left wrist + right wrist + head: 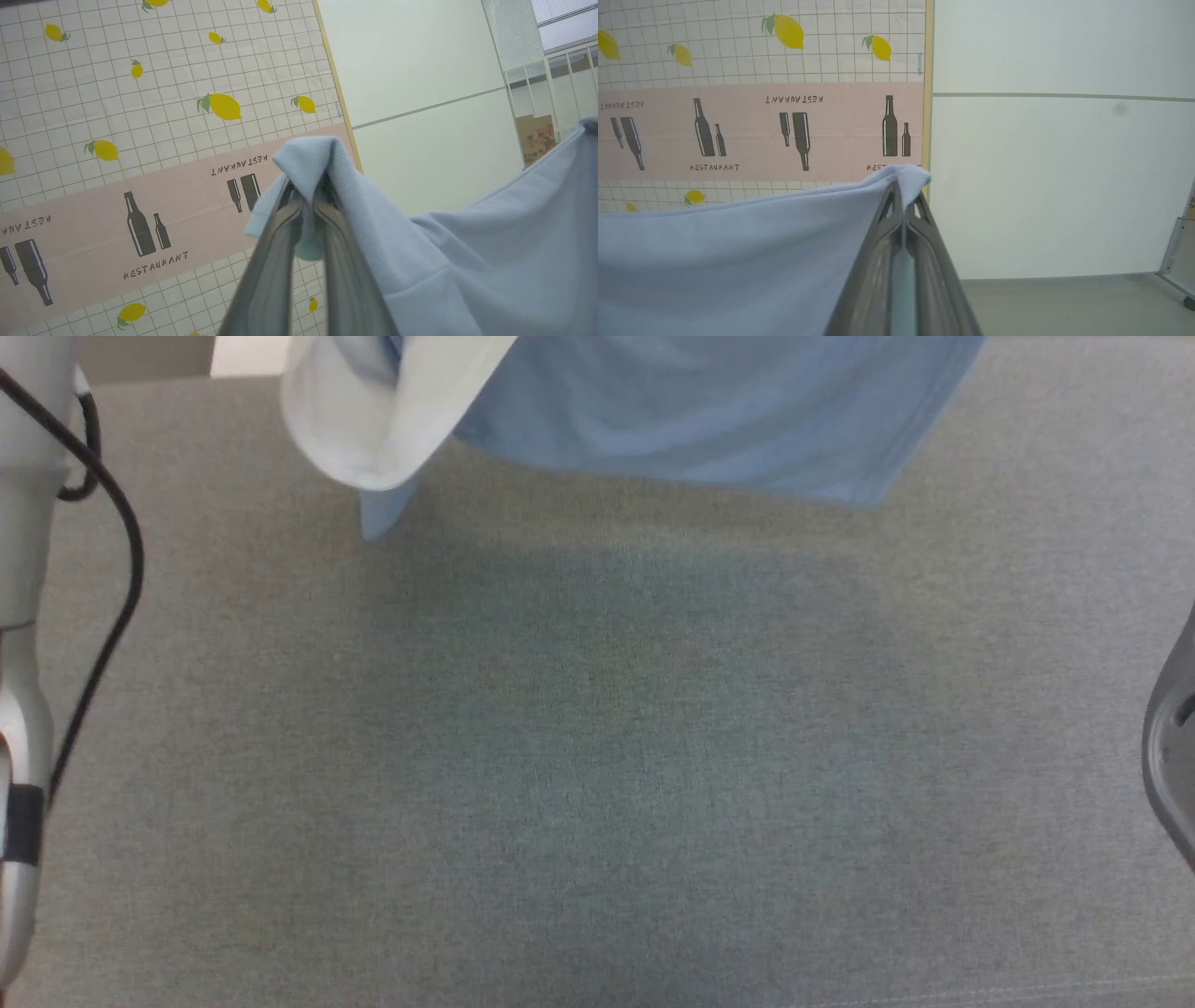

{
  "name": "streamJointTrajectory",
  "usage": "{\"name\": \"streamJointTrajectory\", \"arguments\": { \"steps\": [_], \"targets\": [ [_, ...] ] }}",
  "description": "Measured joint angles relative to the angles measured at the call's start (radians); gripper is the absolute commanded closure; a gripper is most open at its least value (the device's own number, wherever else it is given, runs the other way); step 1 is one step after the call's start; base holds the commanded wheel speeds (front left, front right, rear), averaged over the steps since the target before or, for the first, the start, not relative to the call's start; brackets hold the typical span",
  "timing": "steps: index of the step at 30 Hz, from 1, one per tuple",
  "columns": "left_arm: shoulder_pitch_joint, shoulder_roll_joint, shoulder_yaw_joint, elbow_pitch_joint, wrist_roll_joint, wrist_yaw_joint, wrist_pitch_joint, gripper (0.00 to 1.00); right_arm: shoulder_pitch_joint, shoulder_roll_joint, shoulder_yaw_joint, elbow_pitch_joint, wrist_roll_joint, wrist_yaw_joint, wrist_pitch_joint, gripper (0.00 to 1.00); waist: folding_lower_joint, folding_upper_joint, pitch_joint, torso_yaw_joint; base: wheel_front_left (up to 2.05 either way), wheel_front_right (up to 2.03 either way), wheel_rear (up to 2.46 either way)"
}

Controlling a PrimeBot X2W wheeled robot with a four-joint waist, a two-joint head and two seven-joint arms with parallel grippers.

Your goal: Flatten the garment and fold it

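The garment, light blue with a white collar, hangs in the air above the far part of the grey table, only its lower part in the head view. In the left wrist view my left gripper is shut on a bunched edge of the garment, which stretches away to the right. In the right wrist view my right gripper is shut on another edge of the garment, with the cloth spreading to the left. My pale left forearm rises along the head view's left edge.
The grey cloth-covered table spreads below the hanging garment. A black cable runs along the left forearm. A grey part of the right arm shows at the right edge. Behind stand a lemon-print panel and a white wall.
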Motion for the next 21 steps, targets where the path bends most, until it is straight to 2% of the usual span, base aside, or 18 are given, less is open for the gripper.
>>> {"name": "streamJointTrajectory", "arguments": {
  "steps": [9,10,16,21],
  "targets": [
    [-0.082,0.006,-0.03,0.036,0.014,0.002,-0.052,1.0,-0.089,-0.01,-0.003,0.058,-0.031,0.0,-0.073,1.0,0.0,0.0,0.114,-0.007,0.0,0.0,0.0],
    [-0.121,-0.003,-0.028,0.048,0.043,0.035,-0.115,1.0,-0.119,-0.017,-0.003,0.063,-0.048,0.0,-0.125,1.0,0.0001,0.0,0.157,-0.014,0.0,0.0,0.0],
    [-0.218,-0.039,-0.014,0.054,0.08,0.093,-0.182,1.0,-0.211,-0.032,0.016,0.064,-0.083,0.0,-0.217,1.0,0.0001,0.0,0.249,-0.022,0.0,0.0,0.0],
    [-0.271,-0.063,0.004,0.018,0.107,0.107,-0.199,1.0,-0.273,-0.082,0.051,0.052,-0.111,0.0,-0.291,1.0,0.0001,0.0,0.339,-0.019,0.0,0.0,0.0]
  ]
}}
